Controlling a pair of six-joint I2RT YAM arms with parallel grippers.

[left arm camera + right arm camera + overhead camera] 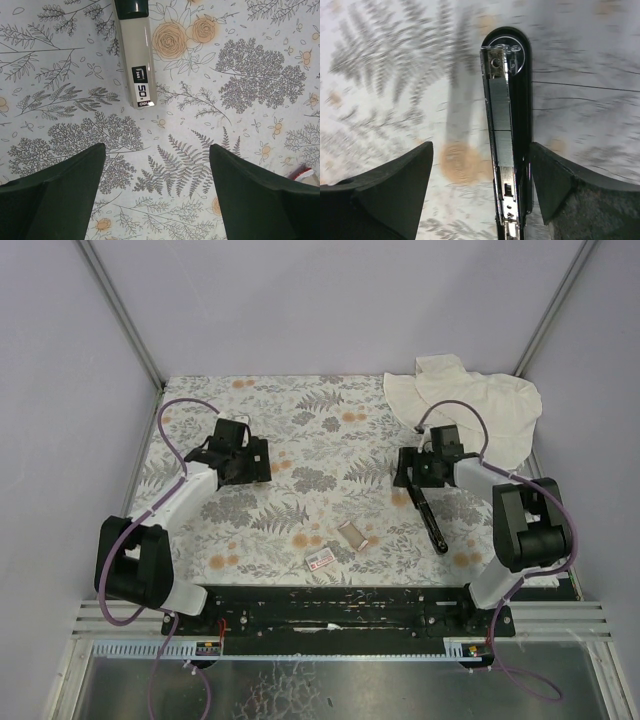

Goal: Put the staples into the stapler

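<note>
While the staples are sitting as a silver strip in the open channel of the stapler, the loading itself is looking largely done. This is a judgement from the right wrist view only. The strip is lying flat between the channel walls with a seam partway along it, and the pusher is showing just below it. No lid is showing over the channel, so closing the stapler is probably what is remaining.

The stapler is lying on the bench, right of centre, running from under the right arm toward the near edge. The right end effector is hovering over it with its fingers spread wide. The stapler is passing between them, close against the right finger and well apart from the left one, so nothing is being clamped.

The left end effector is hanging over bare pattern on the left half, its fingers likewise apart and empty. Ahead of it a pale bar printed "50" is lying on the bench. Whether that bar belongs to the stapler cannot be told.

A labelled box piece and a second piece are lying near each other between the arms, close to the near edge. A white cloth is resting at the far right corner.
</note>
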